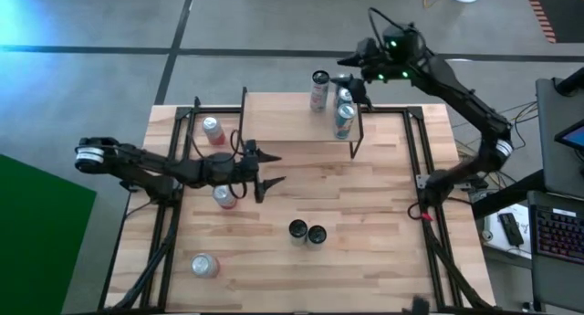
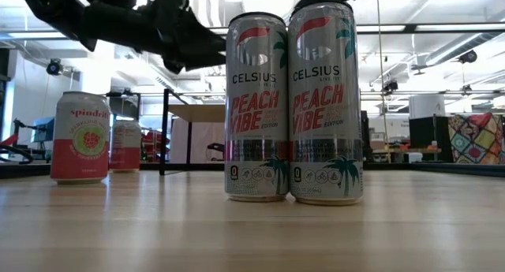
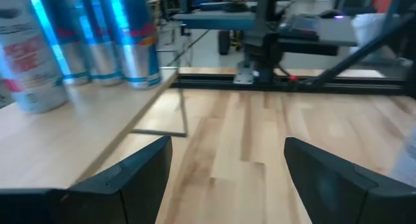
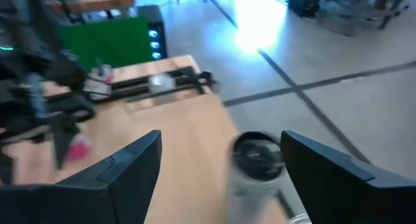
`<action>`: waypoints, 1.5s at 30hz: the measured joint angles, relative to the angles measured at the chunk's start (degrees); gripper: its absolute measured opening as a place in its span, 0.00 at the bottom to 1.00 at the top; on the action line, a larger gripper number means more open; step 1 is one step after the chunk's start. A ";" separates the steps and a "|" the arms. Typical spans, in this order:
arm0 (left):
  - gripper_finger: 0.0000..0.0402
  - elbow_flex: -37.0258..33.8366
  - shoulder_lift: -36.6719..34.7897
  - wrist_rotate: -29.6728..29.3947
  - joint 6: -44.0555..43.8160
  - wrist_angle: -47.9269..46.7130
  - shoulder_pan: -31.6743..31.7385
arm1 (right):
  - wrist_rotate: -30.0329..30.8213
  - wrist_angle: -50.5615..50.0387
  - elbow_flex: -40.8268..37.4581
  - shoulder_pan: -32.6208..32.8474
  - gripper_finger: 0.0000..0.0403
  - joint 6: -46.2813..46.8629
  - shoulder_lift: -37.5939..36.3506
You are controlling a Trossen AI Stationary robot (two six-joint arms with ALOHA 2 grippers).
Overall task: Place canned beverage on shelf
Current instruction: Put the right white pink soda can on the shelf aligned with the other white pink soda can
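In the low view, nearest the lens at frame centre, stand two tall Celsius cans (image 2: pixel 293 106), touching side by side; in the overhead they show as dark tops low at centre. Farther back at the left sit two pink-and-white cans (image 2: pixel 80 136).

A full can should be fairly heavy, rigid but dentable, with a smooth, slippery wall, so I would take one around mid-body, squarely, with moderate squeeze.

In the overhead, the left tool (image 1: pixel 264 168) hovers left of centre, its fingers (image 3: pixel 140 169) spread apart and empty, a pink can (image 1: pixel 224 197) just beside it and below the arm. Another pink can (image 1: pixel 203 264) lies at lower left, and one more (image 1: pixel 213 131) at upper left.

Farthest, at upper centre, the shelf (image 1: pixel 292 123) carries four cans: a pale one (image 1: pixel 318 89) and three blue-green cans (image 1: pixel 344 114). The right tool (image 1: pixel 351 82) hangs over these, fingers (image 4: pixel 123 169) apart, gripping nothing; a can top (image 4: pixel 257 160) shows between them. The shelf's thin black legs and the crowded cans would hamper any approach.
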 joint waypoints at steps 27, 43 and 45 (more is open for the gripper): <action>0.71 0.00 -0.18 -5.40 -8.64 -0.74 -15.96 | 34.43 9.49 -35.71 48.34 0.71 21.10 -19.76; 0.71 0.04 5.65 -13.47 -9.24 4.28 -21.02 | 49.43 28.20 -44.20 72.23 0.71 29.76 -4.24; 0.71 0.04 6.29 -13.49 -7.88 6.03 -20.55 | 49.58 28.50 -43.79 72.77 0.71 29.69 -2.00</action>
